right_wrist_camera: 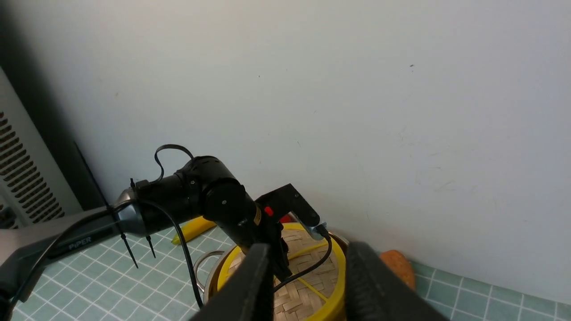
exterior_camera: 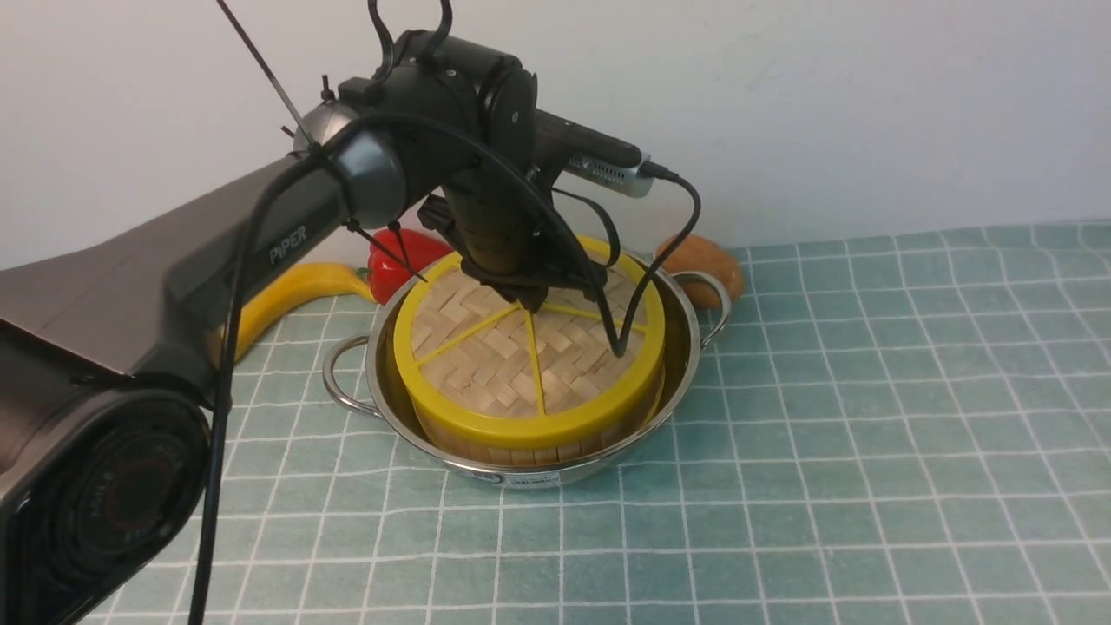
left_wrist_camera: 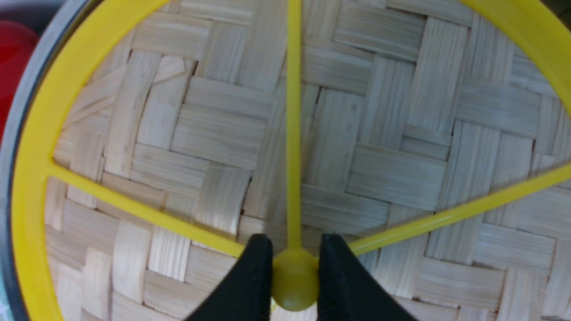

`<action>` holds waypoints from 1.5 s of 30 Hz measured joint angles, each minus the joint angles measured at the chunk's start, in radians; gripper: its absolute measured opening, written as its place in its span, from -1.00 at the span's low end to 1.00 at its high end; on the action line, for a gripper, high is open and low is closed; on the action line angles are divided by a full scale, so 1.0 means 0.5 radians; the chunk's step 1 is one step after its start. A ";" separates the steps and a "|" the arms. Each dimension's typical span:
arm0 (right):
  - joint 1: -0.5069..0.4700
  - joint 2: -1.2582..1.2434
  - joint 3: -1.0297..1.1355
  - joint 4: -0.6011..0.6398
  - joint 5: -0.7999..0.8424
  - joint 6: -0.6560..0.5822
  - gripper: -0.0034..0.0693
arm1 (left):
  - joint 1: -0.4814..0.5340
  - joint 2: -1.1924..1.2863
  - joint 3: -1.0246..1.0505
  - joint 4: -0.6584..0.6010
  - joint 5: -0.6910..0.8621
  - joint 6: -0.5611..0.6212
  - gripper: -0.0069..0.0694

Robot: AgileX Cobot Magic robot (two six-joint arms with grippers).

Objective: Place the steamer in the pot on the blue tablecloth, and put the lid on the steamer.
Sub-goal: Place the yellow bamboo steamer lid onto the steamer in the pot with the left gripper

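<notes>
The woven lid (exterior_camera: 512, 356) with yellow rim and spokes lies flat on the steamer, of which only the tan side wall (exterior_camera: 521, 451) shows. The steamer sits inside the steel pot (exterior_camera: 686, 347) on the blue tablecloth (exterior_camera: 868, 434). My left gripper (exterior_camera: 531, 304) points down at the lid's centre. In the left wrist view it (left_wrist_camera: 294, 256) is shut on the lid's yellow centre knob (left_wrist_camera: 294, 285), one black finger on each side. My right gripper (right_wrist_camera: 311, 249) is open and empty, held high and away from the pot, and is out of the front view.
A yellow banana (exterior_camera: 286, 299) and a red pepper (exterior_camera: 404, 256) lie behind the pot on the left, and a brown potato-like lump (exterior_camera: 707, 260) lies behind it on the right. A white wall stands close behind. A black cable (exterior_camera: 625, 330) drapes over the lid.
</notes>
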 joint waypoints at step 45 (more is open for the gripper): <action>0.000 0.000 0.001 0.002 0.000 -0.079 -0.23 | -0.002 -0.373 -0.640 0.292 0.229 0.008 0.83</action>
